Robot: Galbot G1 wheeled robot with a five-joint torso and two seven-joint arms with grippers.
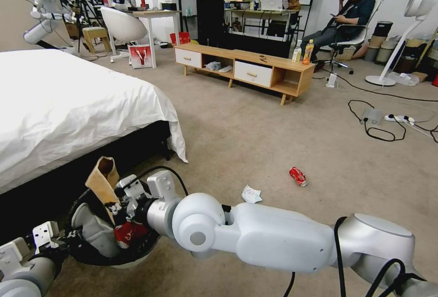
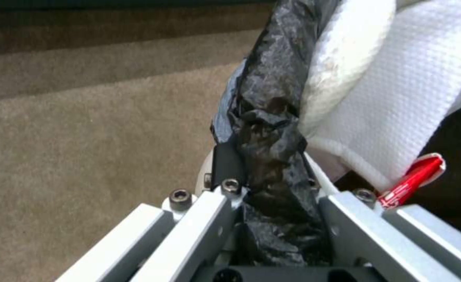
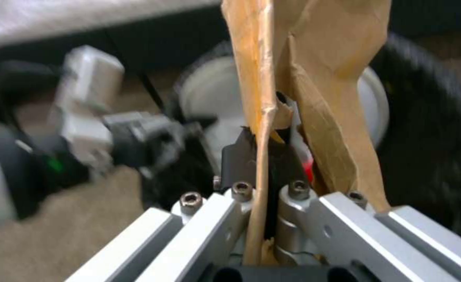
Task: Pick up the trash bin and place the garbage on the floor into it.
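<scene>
Low beside the bed (image 1: 68,114), the trash bin (image 1: 91,247) is held by the left gripper (image 2: 272,184), clamped on its black-lined rim. Above it, a brown paper bag (image 1: 104,183) is pinched in the right gripper (image 3: 269,172). Farther out on the carpet (image 1: 255,137), a red can (image 1: 298,176) and a tissue (image 1: 251,194) are left lying.

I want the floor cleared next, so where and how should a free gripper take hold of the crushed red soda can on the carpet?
Probably from straight above: the crushed red can lies flat on its side on open carpet, apart from the white tissue. Set the fingers across its narrow middle, closing on the long sides rather than the ends, since it lies slanted and low.
</scene>
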